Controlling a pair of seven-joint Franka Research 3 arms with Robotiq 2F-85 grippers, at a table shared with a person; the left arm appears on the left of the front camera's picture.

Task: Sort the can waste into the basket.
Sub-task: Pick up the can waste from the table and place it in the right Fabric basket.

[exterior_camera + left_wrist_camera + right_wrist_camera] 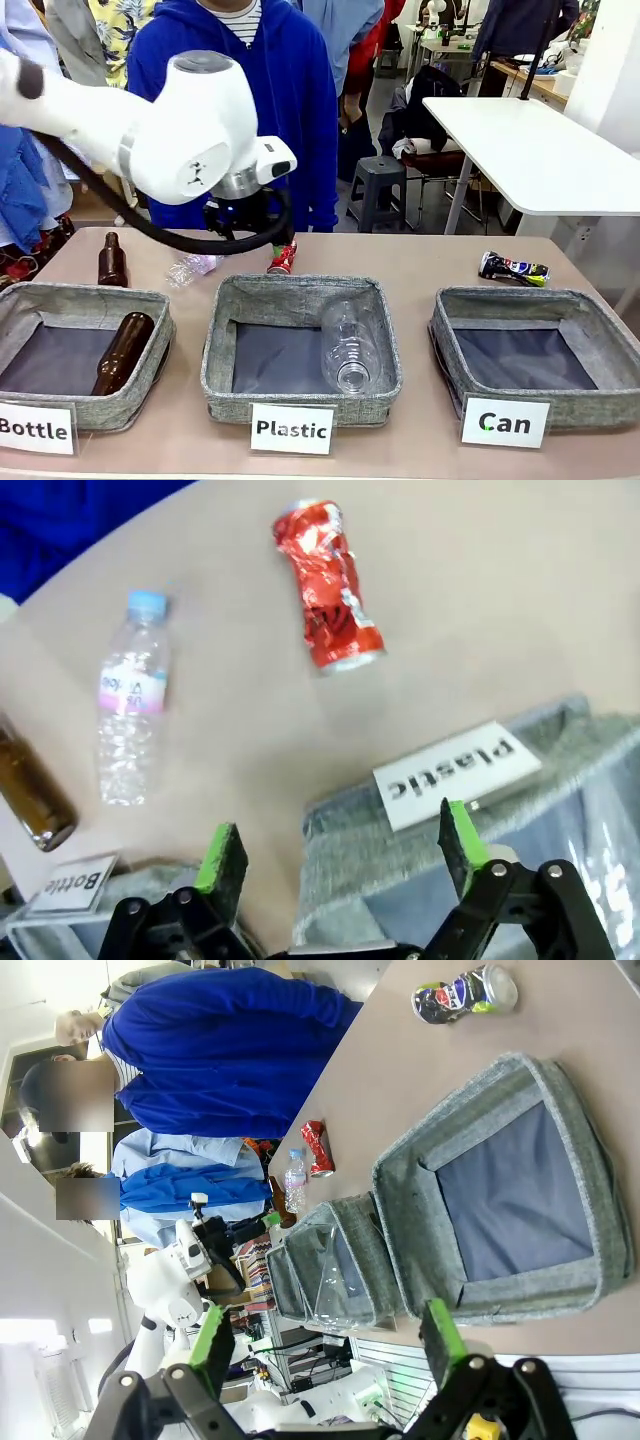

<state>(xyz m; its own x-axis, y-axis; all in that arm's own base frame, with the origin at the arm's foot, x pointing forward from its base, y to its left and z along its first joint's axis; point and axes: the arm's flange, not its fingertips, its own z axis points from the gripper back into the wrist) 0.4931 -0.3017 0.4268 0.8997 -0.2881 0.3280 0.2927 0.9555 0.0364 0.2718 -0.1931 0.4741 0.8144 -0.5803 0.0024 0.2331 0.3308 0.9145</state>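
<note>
Spanning the scene, tan table (pixel 420 270). Landmark: Plastic basket (pixel 215 350), the middle of three.

- Left arm (pixel 190 125): reaches in above the Plastic basket's far rim.
- Can basket (pixel 600 405): right of the Plastic basket. Bottle basket (pixel 150 385): left of it.
- Left gripper (pixel 340 832): over the Plastic basket's far rim, claw spread, holding nothing.
- Right gripper (pixel 325 1320): raised, off to the right of the Plastic basket, claw spread, holding nothing.
- Clear bottle (pixel 350 345): lying inside the Plastic basket, right half.
- Red can (pixel 282 258): on the table just beyond the Plastic basket's far rim.
- Dark can (pixel 513 268): on the table, well right of the Plastic basket, level with the red can.
</note>
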